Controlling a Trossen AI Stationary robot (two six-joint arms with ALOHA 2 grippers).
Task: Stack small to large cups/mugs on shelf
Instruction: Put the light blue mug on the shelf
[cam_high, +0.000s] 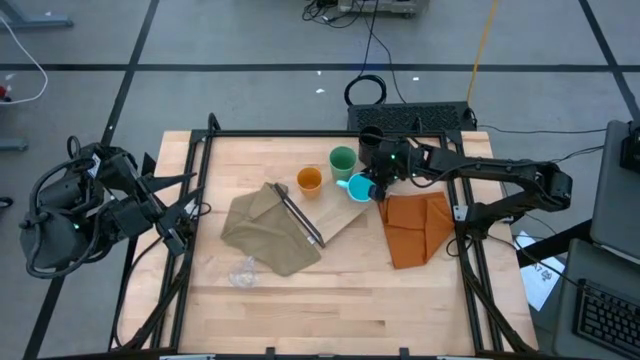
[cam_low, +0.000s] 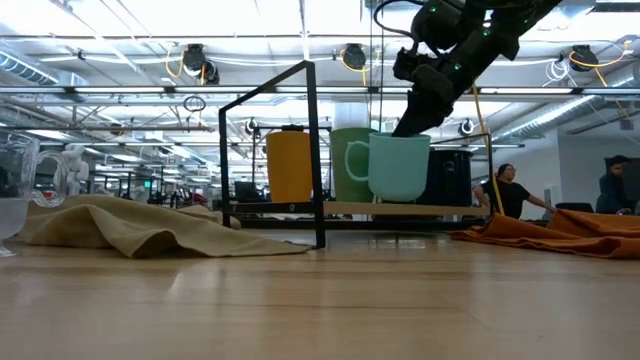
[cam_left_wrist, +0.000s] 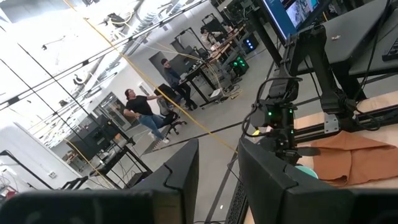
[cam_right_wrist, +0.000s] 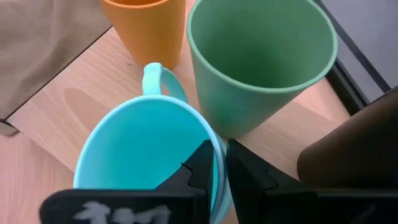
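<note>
High view: left gripper (cam_high: 185, 232) waits half-open off the table's left edge. On the pale plywood shelf board (cam_high: 345, 218) stand the orange cup (cam_high: 309, 180), green cup (cam_high: 343, 160) and cyan handled mug (cam_high: 358, 187), upright, mouths up. Right gripper (cam_right_wrist: 219, 163) pinches the mug's rim.

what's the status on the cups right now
Right gripper pinching cyan mug rim on shelf, beside green cup. Left gripper parked aside. Nothing in the way.

Grey floor (cam_high: 250, 40) with dark lines, ceiling lights (cam_low: 300, 15), desks.
</note>
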